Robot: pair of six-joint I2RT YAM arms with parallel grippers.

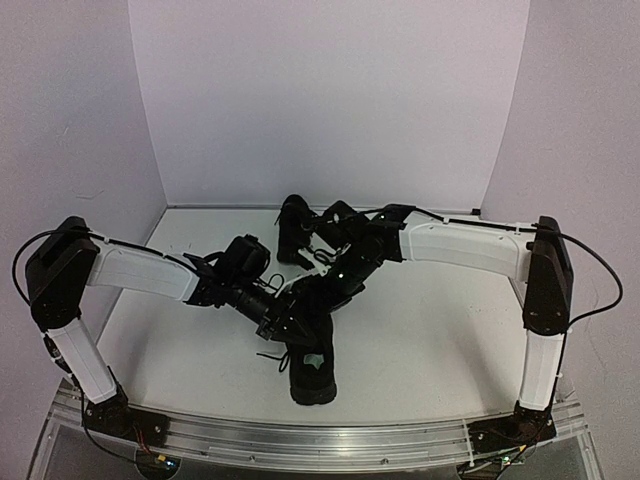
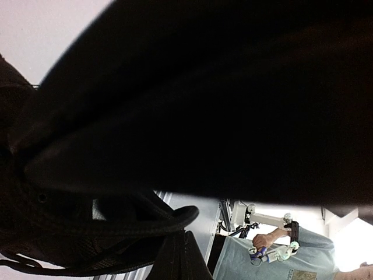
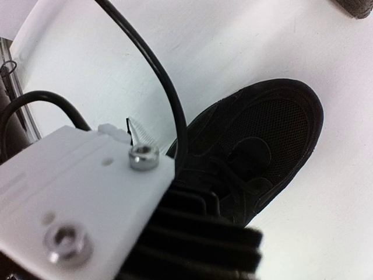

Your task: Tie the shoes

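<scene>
Working at the lacing of the near shoe [image 1: 312,380] is the step in hand, as far as I can judge: both arms meet over its middle part. This shoe lies close to the near edge of the surface [image 1: 430,340], about halfway along it, and a pale label shows inside its opening. The second shoe [image 1: 293,232] stands well apart, close to the far edge.

The left fingers [image 1: 290,325] and the right fingers [image 1: 330,295] are both closed. All is black on black there, so I cannot tell if a lace is pinched between them. A thin loose lace [image 1: 268,353] lies on the surface just beside the near shoe, on its left side. No finished bow is visible, so I judge that the tying is not yet done.

The next move calls for a sure hold on each lace end and for room to cross them, and the two wrists are very near to each other. The left wrist view is almost fully covered by dark material, and the right wrist view is half hidden by a white arm part [image 3: 76,192] and a black cable [image 3: 163,87]; only the toe of the shoe [image 3: 262,140] is clear there. A person [image 2: 274,259] sits beyond the surface.
</scene>
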